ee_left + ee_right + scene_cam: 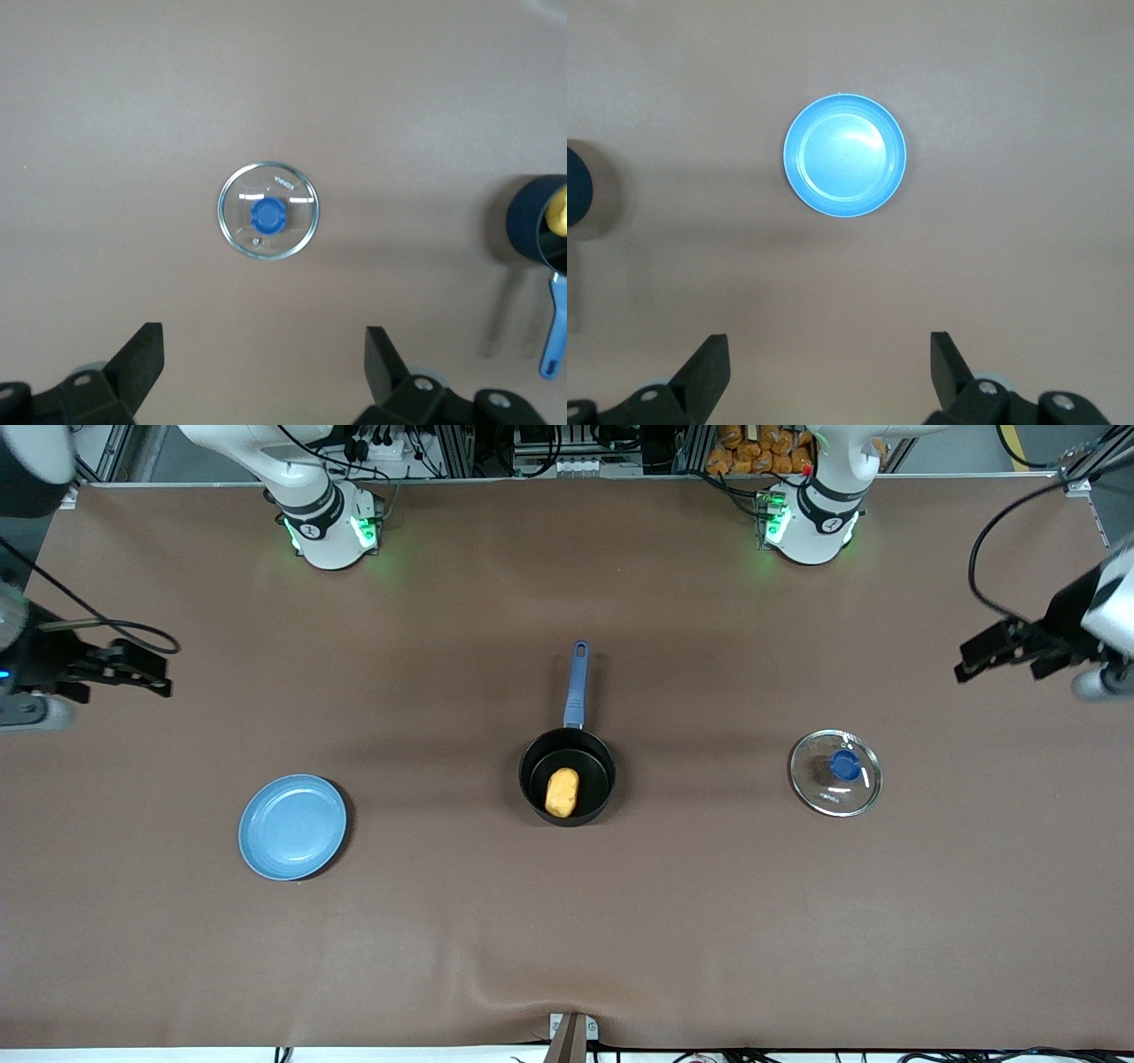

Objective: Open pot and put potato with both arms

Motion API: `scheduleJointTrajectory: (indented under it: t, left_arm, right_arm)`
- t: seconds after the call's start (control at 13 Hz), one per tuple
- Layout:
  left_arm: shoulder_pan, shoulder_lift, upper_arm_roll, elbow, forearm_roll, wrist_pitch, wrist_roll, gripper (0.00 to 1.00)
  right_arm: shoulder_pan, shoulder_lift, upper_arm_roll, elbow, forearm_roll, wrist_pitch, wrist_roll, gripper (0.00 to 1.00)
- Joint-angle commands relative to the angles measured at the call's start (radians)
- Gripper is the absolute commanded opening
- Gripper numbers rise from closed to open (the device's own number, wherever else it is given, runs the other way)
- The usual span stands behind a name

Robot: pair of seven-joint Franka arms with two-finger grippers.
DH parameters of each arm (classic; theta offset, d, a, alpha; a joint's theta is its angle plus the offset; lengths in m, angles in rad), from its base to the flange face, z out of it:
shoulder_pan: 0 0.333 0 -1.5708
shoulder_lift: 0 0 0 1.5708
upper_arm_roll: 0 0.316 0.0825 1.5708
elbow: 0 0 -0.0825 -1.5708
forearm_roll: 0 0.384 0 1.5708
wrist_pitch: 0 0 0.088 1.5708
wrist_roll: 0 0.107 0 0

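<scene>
Black pot (pixel 567 777) with blue handle, yellow-orange potato (pixel 562 792), clear lid (pixel 835 772) with blue knob, light-blue plate (pixel 292 827), brown table (pixel 567 921)

right gripper (pixel 829 372): fingers (pixel 709 363) spread, empty | plate (pixel 845 156): bare (light blue) | pot (pixel 578 188): edge only

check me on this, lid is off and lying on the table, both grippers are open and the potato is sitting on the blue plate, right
Not quite. The potato lies in the pot, as the front view shows; the plate is bare. The rest holds: the lid lies on the table, and the left gripper and right gripper are both open.
</scene>
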Motion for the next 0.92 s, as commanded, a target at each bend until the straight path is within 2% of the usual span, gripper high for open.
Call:
scheduleJointTrajectory:
  t: [0.0,0.23,0.46,0.62,0.77,0.85]
  left_arm:
    - [-0.016,-0.085,0.021,-0.055,-0.015,-0.036,-0.018,1.00]
    - [-0.040,-0.101,0.040,-0.044,-0.011,-0.100,-0.056,1.00]
    - [-0.040,-0.125,0.029,-0.046,-0.001,-0.117,-0.047,1.00]
    - [-0.039,-0.134,0.029,-0.047,0.017,-0.114,-0.039,1.00]
    - [-0.040,-0.138,0.026,-0.053,0.051,-0.081,-0.037,1.00]
    - [-0.040,-0.140,0.026,-0.053,0.052,-0.076,-0.036,1.00]
  right_arm:
    - [-0.035,-0.007,0.016,-0.013,0.026,0.010,-0.017,1.00]
    - [-0.034,-0.007,0.016,-0.013,0.023,0.008,-0.017,1.00]
    - [-0.055,-0.016,0.015,-0.024,0.025,0.008,-0.017,1.00]
    - [-0.046,-0.077,0.013,-0.111,0.020,0.049,-0.003,1.00]
    - [-0.049,-0.170,0.015,-0.260,0.023,0.170,-0.002,1.00]
    - [-0.048,-0.175,0.015,-0.268,0.023,0.178,0.003,1.00]
